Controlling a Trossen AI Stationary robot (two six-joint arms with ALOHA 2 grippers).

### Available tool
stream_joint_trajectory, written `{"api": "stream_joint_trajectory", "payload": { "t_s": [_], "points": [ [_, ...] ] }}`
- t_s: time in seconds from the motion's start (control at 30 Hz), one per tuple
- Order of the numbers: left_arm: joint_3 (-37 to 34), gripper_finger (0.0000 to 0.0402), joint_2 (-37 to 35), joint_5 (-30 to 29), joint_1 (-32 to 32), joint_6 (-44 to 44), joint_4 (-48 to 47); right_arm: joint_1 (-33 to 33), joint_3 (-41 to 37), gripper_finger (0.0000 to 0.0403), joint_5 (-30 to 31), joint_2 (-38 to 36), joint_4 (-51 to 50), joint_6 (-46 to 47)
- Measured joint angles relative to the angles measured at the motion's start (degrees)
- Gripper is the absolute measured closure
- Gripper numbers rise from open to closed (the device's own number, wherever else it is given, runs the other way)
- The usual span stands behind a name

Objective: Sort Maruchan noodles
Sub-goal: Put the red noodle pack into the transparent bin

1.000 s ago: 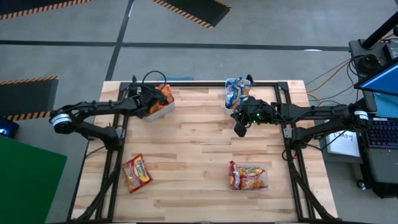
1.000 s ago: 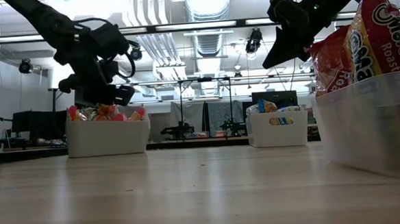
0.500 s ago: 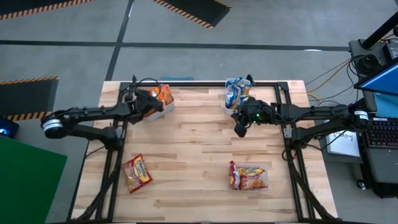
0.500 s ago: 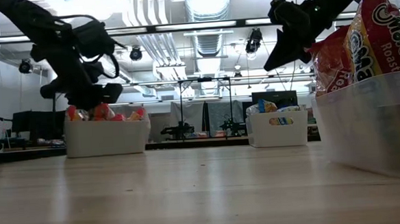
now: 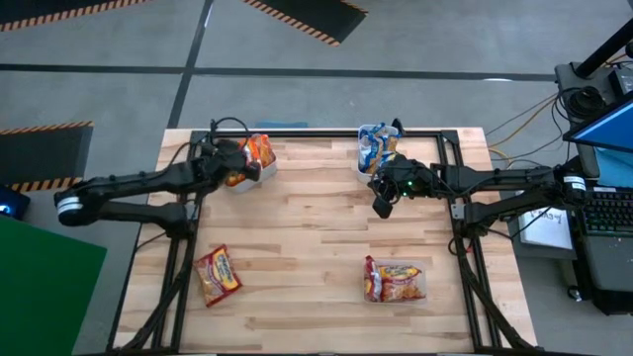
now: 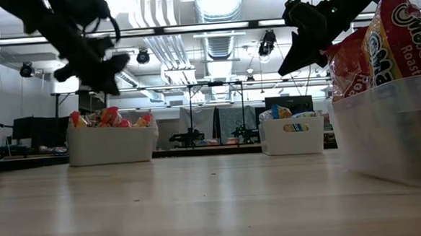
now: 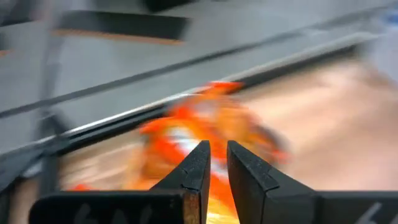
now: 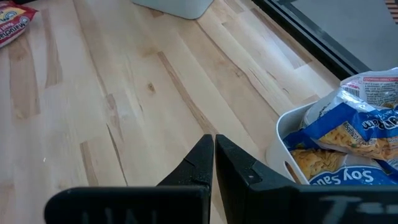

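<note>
An orange-packet bin [image 5: 259, 153] stands at the table's far left; its packets [image 7: 205, 124] show blurred in the left wrist view. My left gripper [image 5: 237, 168] [image 6: 107, 80] [image 7: 217, 152] hangs just left of that bin and above it, with only a slit between its fingers. My right gripper [image 5: 381, 208] [image 6: 287, 63] [image 8: 213, 146] hovers shut and empty, just on the near side of the blue-packet bin [image 5: 376, 148] [image 8: 348, 143]. One red packet [image 5: 218, 274] [image 8: 12, 25] lies flat on the wood near the left front. The bin of red packets [image 5: 396, 280] [image 6: 388, 123] sits at the right front.
Bare wood [image 5: 307, 227] spreads between the three bins and the loose packet. Black frame rails [image 5: 188, 247] run along the table's left and right sides. A desk with a keyboard and a screen [image 5: 603, 168] stands past the right edge.
My left gripper has risen well above the orange-packet bin's rim. The right arm has stayed where it was.
</note>
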Motion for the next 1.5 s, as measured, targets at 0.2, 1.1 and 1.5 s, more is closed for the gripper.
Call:
{"api": "stream_joint_trajectory", "payload": {
  "t_s": [0.2, 1.1, 1.5],
  "points": [
    [6.94, 0.0365, -2.42, 15.55, -12.27, 1.95, -3.99, -0.02, 0.00, 0.0394, -0.02, 0.00, 0.04, -0.02],
    [15.14, 0.0365, 39.01, 57.32, -57.75, -30.05, -43.66, -0.02, 0.00, 0.0394, -0.15, -0.01, 1.00, -0.62],
    [19.25, 0.0365, 38.87, 24.22, -52.47, -18.87, -28.63, -0.07, 0.44, 0.0394, -0.15, -0.02, 3.76, -3.19]
  ]
}}
